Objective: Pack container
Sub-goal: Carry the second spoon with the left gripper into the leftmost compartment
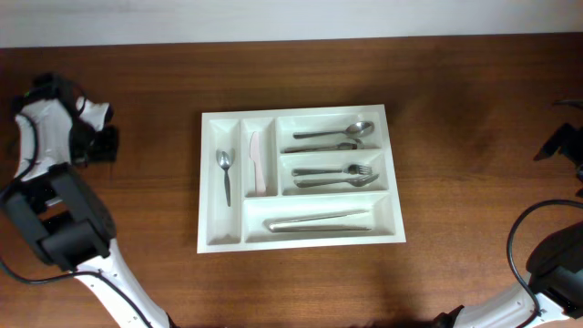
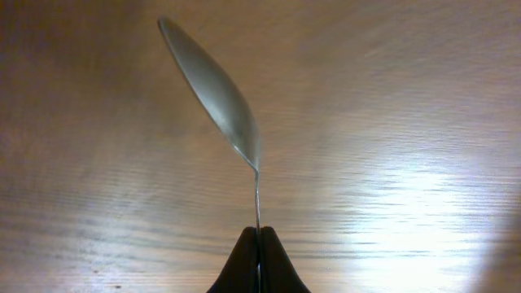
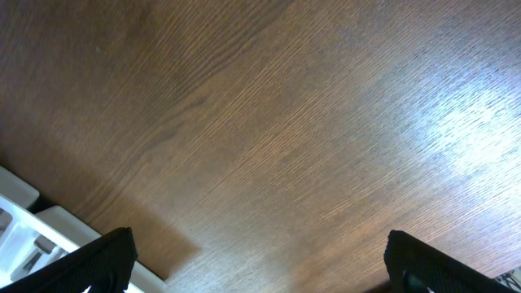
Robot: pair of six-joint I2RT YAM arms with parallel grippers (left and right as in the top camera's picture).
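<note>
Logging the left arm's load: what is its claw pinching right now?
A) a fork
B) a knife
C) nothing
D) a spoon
D: the left wrist view shows the left claw shut on the thin handle of a spoon.

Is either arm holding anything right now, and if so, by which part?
The left gripper holds a spoon, pinched by its thin handle, with the bowl pointing away from the fingers. The right gripper is open and holds nothing.

Container cut off by the right wrist view's edge; spoon handle hidden inside the clamped left gripper; right gripper fingers clipped at the frame bottom.
</note>
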